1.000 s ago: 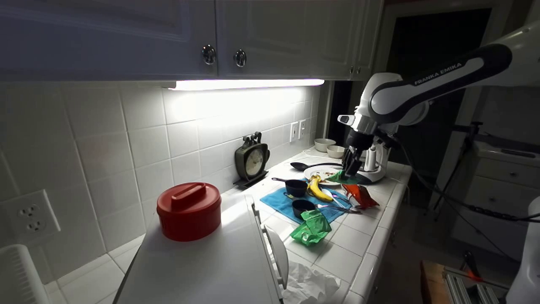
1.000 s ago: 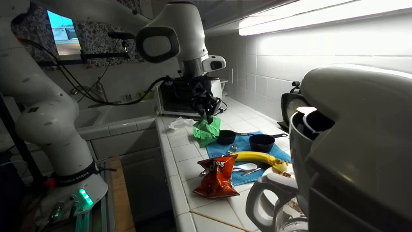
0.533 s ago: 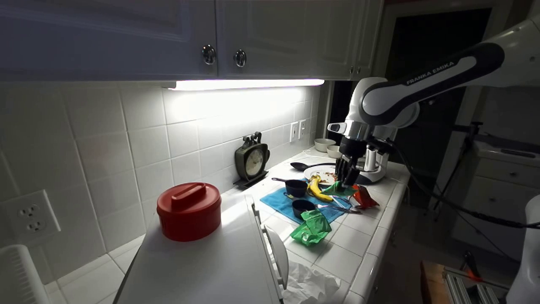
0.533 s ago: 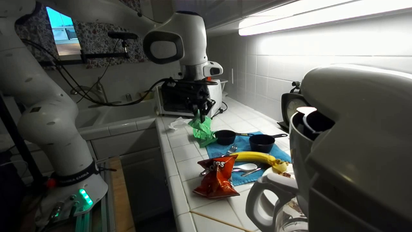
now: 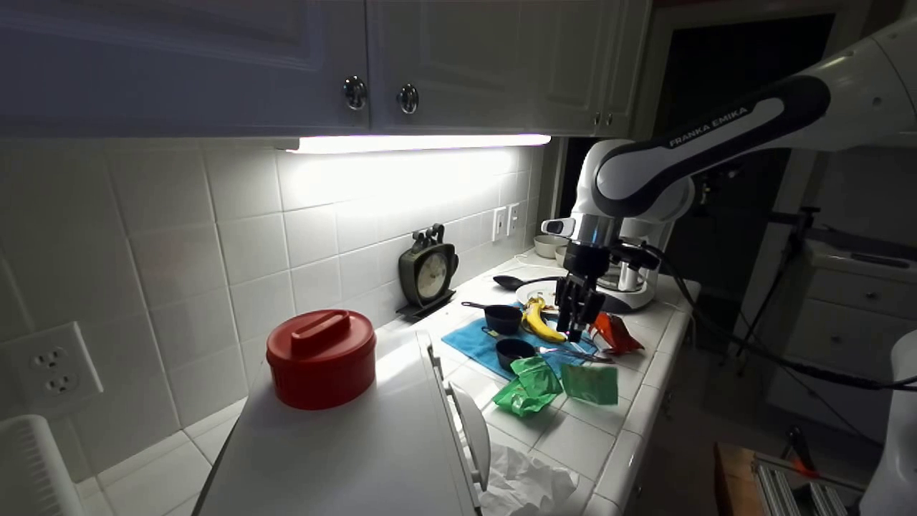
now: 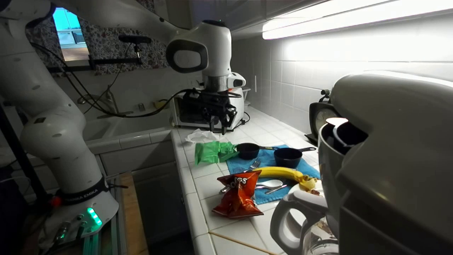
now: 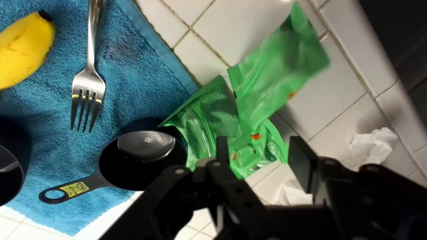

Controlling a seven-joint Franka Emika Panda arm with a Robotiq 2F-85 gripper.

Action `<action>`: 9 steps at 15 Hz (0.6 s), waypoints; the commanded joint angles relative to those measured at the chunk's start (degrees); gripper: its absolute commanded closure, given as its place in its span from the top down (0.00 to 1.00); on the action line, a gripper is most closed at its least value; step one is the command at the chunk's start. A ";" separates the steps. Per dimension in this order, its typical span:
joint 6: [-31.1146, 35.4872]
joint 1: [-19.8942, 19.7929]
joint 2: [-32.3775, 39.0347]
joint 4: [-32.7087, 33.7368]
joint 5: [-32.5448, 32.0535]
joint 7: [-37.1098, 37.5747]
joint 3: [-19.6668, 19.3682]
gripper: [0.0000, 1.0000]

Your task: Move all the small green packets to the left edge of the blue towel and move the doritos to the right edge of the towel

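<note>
Hovers with a spread gripper [image 7: 259,146] above the small green packets [image 7: 245,96] at a corner of the blue towel [image 7: 143,80]. Hangs clear of the doritos [image 6: 239,196].

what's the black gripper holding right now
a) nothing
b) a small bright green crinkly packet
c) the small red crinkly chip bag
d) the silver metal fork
a: in both exterior views the black gripper stands open with nothing between its fingers, and the small bright green crinkly packets are below it, clear of its fingertips.
</note>
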 commanded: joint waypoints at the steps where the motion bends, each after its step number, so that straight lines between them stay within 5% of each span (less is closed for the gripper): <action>1: -1.90 -1.59 0.48 2.11 -0.06 0.85 1.39 0.84; 3: -0.82 -3.03 0.02 2.41 -3.04 5.81 2.07 0.98; 9: -3.34 -8.11 -1.22 5.87 -12.86 24.72 1.95 1.00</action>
